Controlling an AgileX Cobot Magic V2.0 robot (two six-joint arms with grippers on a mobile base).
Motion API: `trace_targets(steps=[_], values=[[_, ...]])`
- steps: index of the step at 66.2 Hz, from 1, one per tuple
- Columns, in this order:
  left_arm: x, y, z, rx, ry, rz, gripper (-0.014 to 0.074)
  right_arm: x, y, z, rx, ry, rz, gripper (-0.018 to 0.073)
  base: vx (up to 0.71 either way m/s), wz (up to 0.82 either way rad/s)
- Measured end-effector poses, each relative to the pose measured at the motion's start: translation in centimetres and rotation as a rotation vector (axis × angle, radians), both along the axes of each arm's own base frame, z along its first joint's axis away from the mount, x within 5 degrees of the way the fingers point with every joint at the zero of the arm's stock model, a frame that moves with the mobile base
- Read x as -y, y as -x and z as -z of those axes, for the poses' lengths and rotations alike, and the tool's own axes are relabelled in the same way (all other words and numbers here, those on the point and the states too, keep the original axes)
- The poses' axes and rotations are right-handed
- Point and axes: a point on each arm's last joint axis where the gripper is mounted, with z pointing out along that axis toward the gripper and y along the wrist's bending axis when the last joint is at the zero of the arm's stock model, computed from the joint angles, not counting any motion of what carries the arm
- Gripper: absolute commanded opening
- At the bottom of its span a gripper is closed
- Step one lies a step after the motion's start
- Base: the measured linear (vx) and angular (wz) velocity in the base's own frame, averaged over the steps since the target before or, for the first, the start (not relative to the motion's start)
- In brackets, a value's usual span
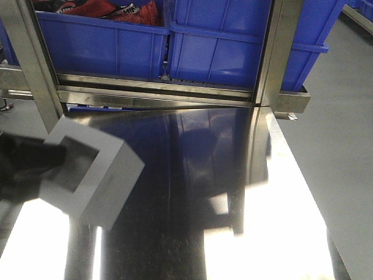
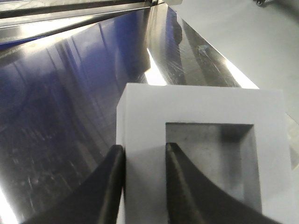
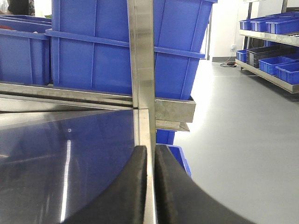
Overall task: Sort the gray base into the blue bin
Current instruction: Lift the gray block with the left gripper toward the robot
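At the left of the steel desk [image 1: 204, 175], the gray base [image 1: 93, 175] is held tilted. The left pincer [image 2: 144, 154] is clamped on one of its walls, with one finger inside the recess. The blue bin [image 1: 215, 52] sits on the rack [image 1: 151, 87] behind, well apart. The right pincer [image 3: 150, 151] is closed on nothing.

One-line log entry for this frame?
left gripper: shut on gray base wall | right gripper: shut, empty | blue bin: on rack, base not in

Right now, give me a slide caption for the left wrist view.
Left gripper pinching one wall of the gray base, one finger inside its recess, steel table behind.
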Motion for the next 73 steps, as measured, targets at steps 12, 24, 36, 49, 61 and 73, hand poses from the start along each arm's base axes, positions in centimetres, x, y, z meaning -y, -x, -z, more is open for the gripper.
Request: trace_targets(steps=[12, 24, 36, 49, 61, 73], values=[[-1.3, 3.1, 1.3, 0.053, 0.022, -0.008, -0.0006, 0.0, 0.0, 0.0, 0.0, 0.0, 0.0, -0.0004, 0.0, 0.0], [-2.2, 5.3, 2.3, 0.097, 0.041, -0.011, -0.0006, 0.0, 0.0, 0.0, 0.0, 0.0, 0.0, -0.0004, 0.0, 0.0], [-2.8, 6.7, 2.9, 0.145, 0.063, -0.017, -0.0006, 0.0, 0.0, 0.0, 0.0, 0.0, 0.0, -0.0004, 0.0, 0.0], [-3.0, 7.1, 2.4, 0.201, 0.094, -0.029, -0.0006, 0.0, 0.0, 0.0, 0.0, 0.0, 0.0, -0.0004, 0.0, 0.0], [-3.0, 7.1, 2.4, 0.203, 0.095, -0.03, -0.0006, 0.0, 0.0, 0.0, 0.0, 0.0, 0.0, -0.0004, 0.0, 0.0], [-3.0, 7.1, 2.4, 0.202, 0.095, -0.03, -0.0006, 0.0, 0.0, 0.0, 0.0, 0.0, 0.0, -0.0004, 0.0, 0.0]])
